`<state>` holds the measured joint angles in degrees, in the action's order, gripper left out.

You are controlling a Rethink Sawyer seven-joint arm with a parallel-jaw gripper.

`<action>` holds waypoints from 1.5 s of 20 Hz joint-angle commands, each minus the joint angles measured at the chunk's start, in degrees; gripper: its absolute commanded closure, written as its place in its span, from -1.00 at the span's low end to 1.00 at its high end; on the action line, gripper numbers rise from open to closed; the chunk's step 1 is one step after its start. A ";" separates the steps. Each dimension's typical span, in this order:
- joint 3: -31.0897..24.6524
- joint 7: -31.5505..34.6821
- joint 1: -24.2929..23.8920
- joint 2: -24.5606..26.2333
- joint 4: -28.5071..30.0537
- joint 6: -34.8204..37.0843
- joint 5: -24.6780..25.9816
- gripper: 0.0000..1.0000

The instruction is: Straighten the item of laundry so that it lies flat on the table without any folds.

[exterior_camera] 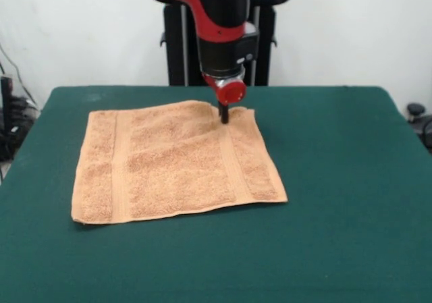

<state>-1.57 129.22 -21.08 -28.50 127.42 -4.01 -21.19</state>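
The orange-tan terry towel [172,164] lies spread on the dark green table [337,181], left of the middle. Two flat woven bands run down it near its left and right edges. It is nearly flat; its far edge near the right corner is lifted into a small raised fold [202,107]. My gripper [223,116] comes down from the red and black arm and stands at that far edge, its dark tips touching the towel just right of the fold. The tips look close together on the cloth. No care label shows.
The black pedestal [175,46] stands behind the table's far edge. Dark equipment [10,114] sits off the table's left side and a dark object [418,117] off its right side.
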 commanded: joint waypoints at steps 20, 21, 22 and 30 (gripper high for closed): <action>5.99 5.37 3.54 17.90 -28.61 -8.77 6.13 1.00; 6.42 5.74 3.82 18.00 -29.07 -9.04 6.27 1.00; 6.97 6.43 4.20 17.94 -29.15 -9.67 6.42 1.00; 7.92 4.45 4.25 16.70 -31.91 -2.64 9.86 1.00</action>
<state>4.58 129.22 -16.08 -25.01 115.18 11.06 -10.61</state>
